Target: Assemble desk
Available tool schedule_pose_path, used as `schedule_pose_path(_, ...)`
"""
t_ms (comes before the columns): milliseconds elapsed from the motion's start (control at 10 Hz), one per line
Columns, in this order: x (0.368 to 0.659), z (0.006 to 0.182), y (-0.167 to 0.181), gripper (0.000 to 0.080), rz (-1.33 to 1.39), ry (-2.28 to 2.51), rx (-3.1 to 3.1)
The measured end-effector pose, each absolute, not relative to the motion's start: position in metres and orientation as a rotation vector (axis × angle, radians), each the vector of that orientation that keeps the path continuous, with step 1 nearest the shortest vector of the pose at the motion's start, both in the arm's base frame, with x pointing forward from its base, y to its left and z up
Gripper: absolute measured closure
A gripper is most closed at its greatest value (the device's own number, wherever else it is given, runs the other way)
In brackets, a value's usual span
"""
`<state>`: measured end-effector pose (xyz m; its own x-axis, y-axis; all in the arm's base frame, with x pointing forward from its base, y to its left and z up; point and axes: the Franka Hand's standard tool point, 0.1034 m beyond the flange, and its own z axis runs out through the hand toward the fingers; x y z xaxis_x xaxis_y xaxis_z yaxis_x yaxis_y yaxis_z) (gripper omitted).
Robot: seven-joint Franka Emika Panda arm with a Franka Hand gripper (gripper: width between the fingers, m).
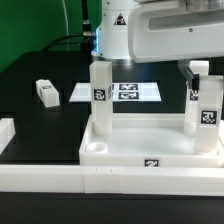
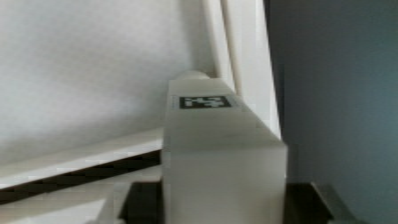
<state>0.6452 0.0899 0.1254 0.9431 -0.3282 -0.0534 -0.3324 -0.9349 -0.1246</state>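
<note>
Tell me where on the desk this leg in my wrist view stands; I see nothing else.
Observer: The held leg stands upright at a corner of the panel on the exterior view's right, with the tool at its top.
Operator: Report the other legs.
Observer: A second leg stands upright at the corner on the exterior view's left.
Operator: Name any loose parts.
Observer: A loose leg lies on the black table, apart from the panel.
</note>
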Motion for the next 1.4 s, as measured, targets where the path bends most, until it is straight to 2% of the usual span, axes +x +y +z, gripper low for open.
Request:
schedule_pose_path(800,0.6515,0.124,0.0902,0.0509,-0.011,1.629,-2.511)
schedule_pose_path(1100,0.653,0.1245,0.0889,0.0509,0.0,1.833,-2.364)
schedule_pose_path(1400,0.6535,0.1239,0.0884,0.0502,-0.006,1.802,-2.389)
